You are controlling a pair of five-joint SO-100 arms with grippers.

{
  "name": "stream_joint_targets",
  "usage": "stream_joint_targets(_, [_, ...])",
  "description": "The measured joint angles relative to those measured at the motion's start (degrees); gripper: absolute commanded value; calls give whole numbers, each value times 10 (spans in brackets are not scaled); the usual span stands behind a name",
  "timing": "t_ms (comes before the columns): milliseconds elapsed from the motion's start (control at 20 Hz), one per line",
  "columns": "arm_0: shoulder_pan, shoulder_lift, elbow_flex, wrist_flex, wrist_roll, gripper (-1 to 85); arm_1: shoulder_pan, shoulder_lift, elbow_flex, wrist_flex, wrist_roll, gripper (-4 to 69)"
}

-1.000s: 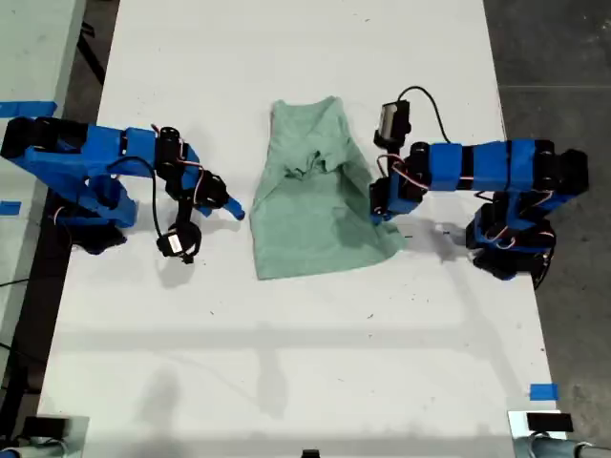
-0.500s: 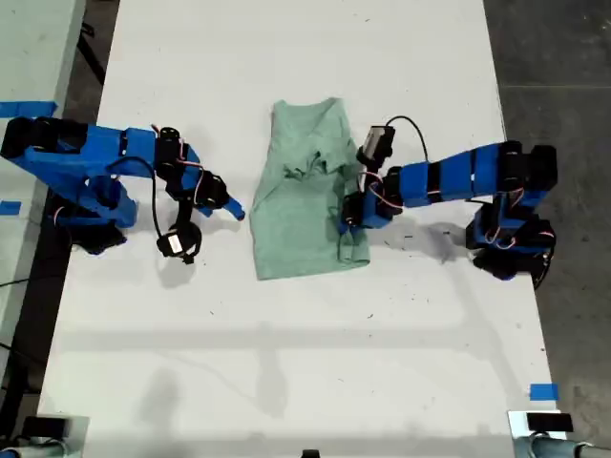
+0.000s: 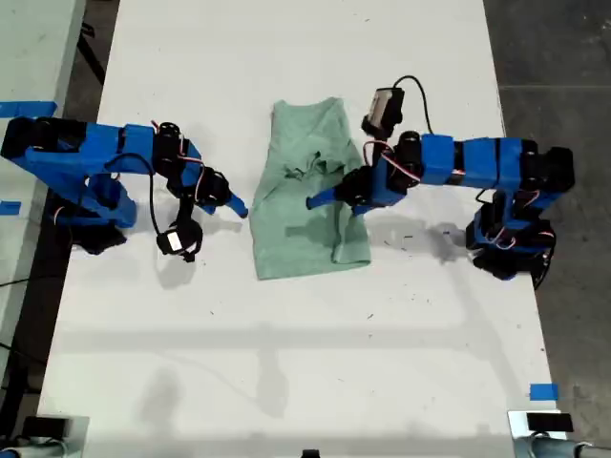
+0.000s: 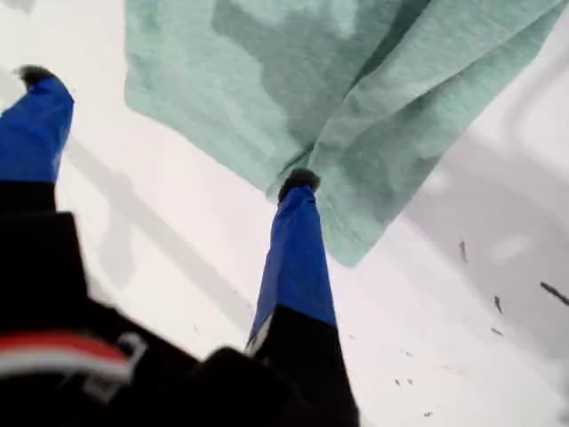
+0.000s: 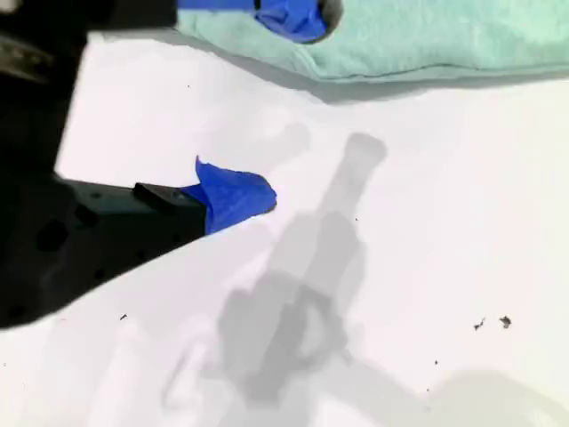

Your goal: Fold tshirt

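Reached in from 3 o'clock of the exterior view with the arm of my first gripper point(image 3: 332, 198), stretched nearly level across the white table point(image 3: 286, 363), upper links straight, wrist turned toward 9 o'clock, small camera block point(image 3: 385, 108) and a looping black cable sitting on top. Held that gripper over the right half of the tshirt point(image 3: 296, 239), jaws spread wide with nothing between them; in the first wrist view, set one blue fingertip point(image 4: 300, 182) against a folded edge of the cloth and kept the other off the fabric, above bare table. Came in from 9 o'clock of the exterior view with the other arm, elbow bent, wrist angled toward 4 o'clock, my second gripper point(image 3: 232, 204) just beside the shirt's 9 o'clock edge, jaws parted and empty, one finger reaching over the cloth's rolled edge in the second wrist view. Found the pale mint-green shirt flat near the table's middle, between the two arms, neck end toward 12 o'clock, its 3 o'clock side doubled over onto the body, hem toward 6 o'clock. Noticed a strip of blue tape point(image 3: 542, 391) at about 5 o'clock of the table.
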Motion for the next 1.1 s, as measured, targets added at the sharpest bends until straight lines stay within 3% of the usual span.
stream_joint_targets(150, [7,-30,-46,11,0,235,-2,93,23,54,4,399])
stream_joint_targets(500, [25,-138,-176,32,0,253,-2,282,195,54,25,372])
stream_joint_targets(800, [23,-276,-178,-25,0,264,-2,313,216,54,27,366])
stream_joint_targets(900, [13,-339,-178,-71,0,184,-2,313,216,54,27,365])
stream_joint_targets(950, [8,-361,-185,-90,-3,65,-2,313,216,51,27,365])
stream_joint_targets(1000, [4,-380,-192,-97,-3,1,-2,313,217,51,27,363])
stream_joint_targets(1100, [2,-390,-213,-114,-11,0,-4,313,226,49,27,359])
